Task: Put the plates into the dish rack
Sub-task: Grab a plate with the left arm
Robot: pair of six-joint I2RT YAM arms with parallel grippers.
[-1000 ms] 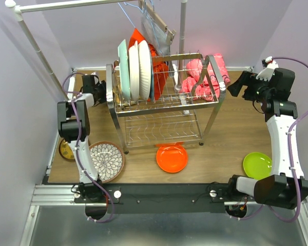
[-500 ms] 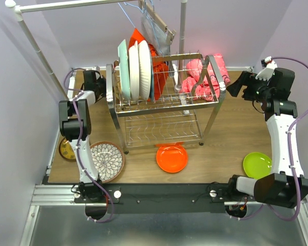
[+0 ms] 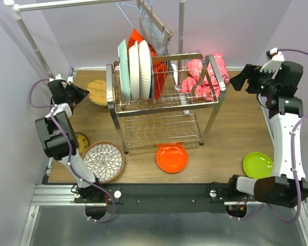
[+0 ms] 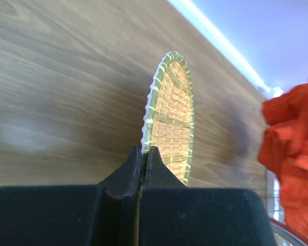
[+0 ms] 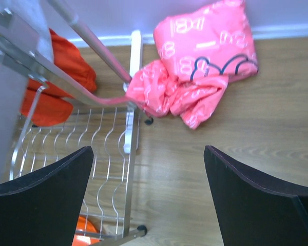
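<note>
- The pink cloth (image 5: 208, 48), at about 1 o'clock in the right wrist view, carries white printed marks. Some resemble a figure 8 beside upright bars, but the crumpled folds keep them from reading as a word.
- No other lettering, label or number is legible in any view.

Chrome wire dish rack (image 3: 167, 106), woven plate (image 4: 173, 123)

your left arm (image 3: 78, 165) and right arm (image 3: 283, 138) are white links with black joint housings, each trailed by a purple cable (image 3: 33, 95). your left hand (image 4: 143, 152) has two slim matte black fingers (image 4: 127, 177); the right hand (image 5: 148, 151) has broad black ones. a black bar (image 3: 164, 199) with white knobs (image 3: 117, 193) carries both bases.
</note>
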